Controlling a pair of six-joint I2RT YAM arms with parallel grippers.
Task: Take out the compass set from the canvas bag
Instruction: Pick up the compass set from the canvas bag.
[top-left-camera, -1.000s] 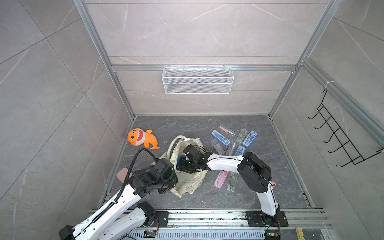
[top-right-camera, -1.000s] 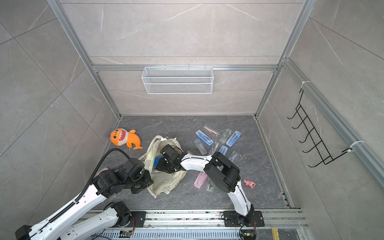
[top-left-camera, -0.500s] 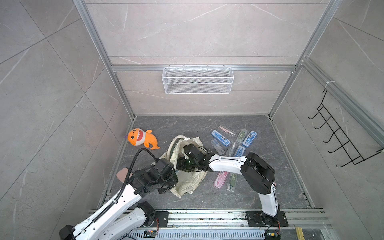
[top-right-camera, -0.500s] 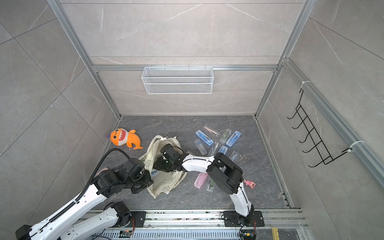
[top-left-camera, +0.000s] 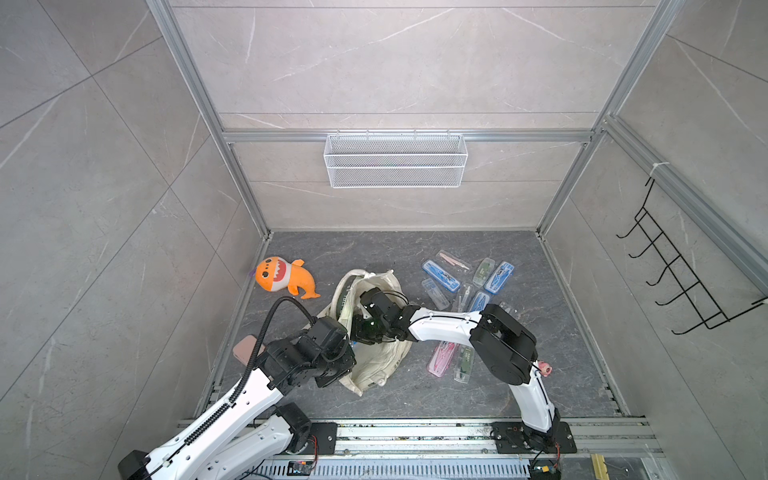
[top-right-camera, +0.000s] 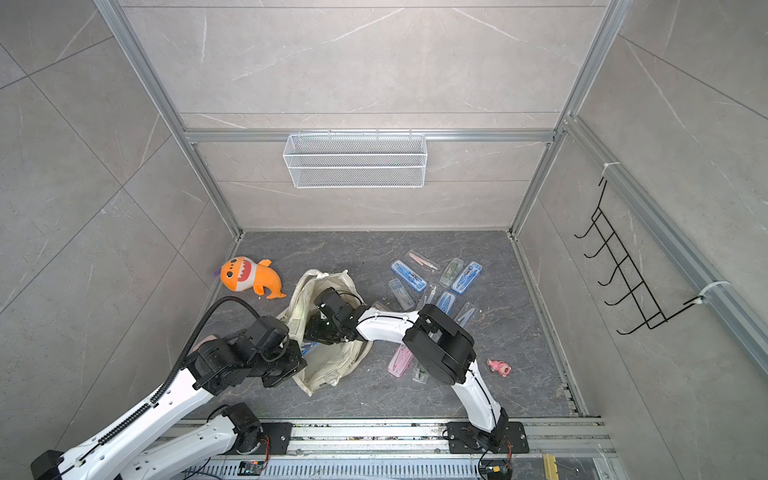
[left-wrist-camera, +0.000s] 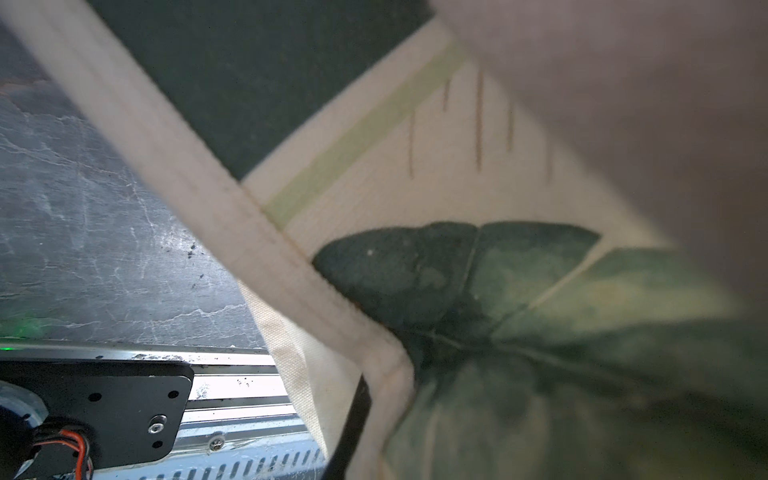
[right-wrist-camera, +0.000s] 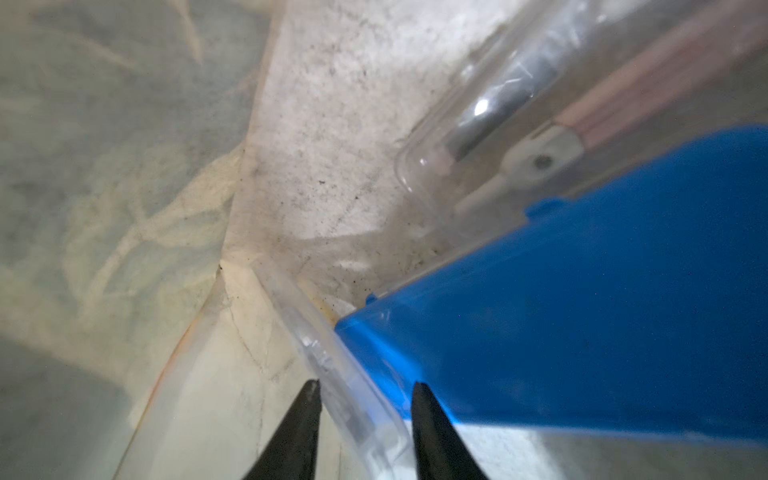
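Observation:
The cream canvas bag (top-left-camera: 374, 368) (top-right-camera: 332, 361) lies crumpled on the dark floor, its mouth held up. My left gripper (top-left-camera: 349, 349) (top-right-camera: 300, 353) is shut on the bag's rim; in the left wrist view one black finger (left-wrist-camera: 353, 419) shows under the folded hem (left-wrist-camera: 232, 216). My right gripper (top-left-camera: 360, 332) (top-right-camera: 316, 330) reaches inside the bag. In the right wrist view its fingers (right-wrist-camera: 365, 390) straddle the clear-lidded edge of a blue compass set (right-wrist-camera: 582, 311) and close on it. A second, clear case (right-wrist-camera: 498, 124) lies behind it in the bag.
Several compass cases (top-left-camera: 457, 282) lie on the floor right of the bag, with a pink one (top-left-camera: 440, 359) near my right arm. An orange shark plush (top-left-camera: 282, 276) sits at the left, a small pink toy (top-left-camera: 544, 368) at the right. A wire basket (top-left-camera: 395, 160) hangs on the back wall.
My right gripper has pushed further left inside the bag, and its jaws have narrowed around the blue case. The left arm has kept still on the rim.

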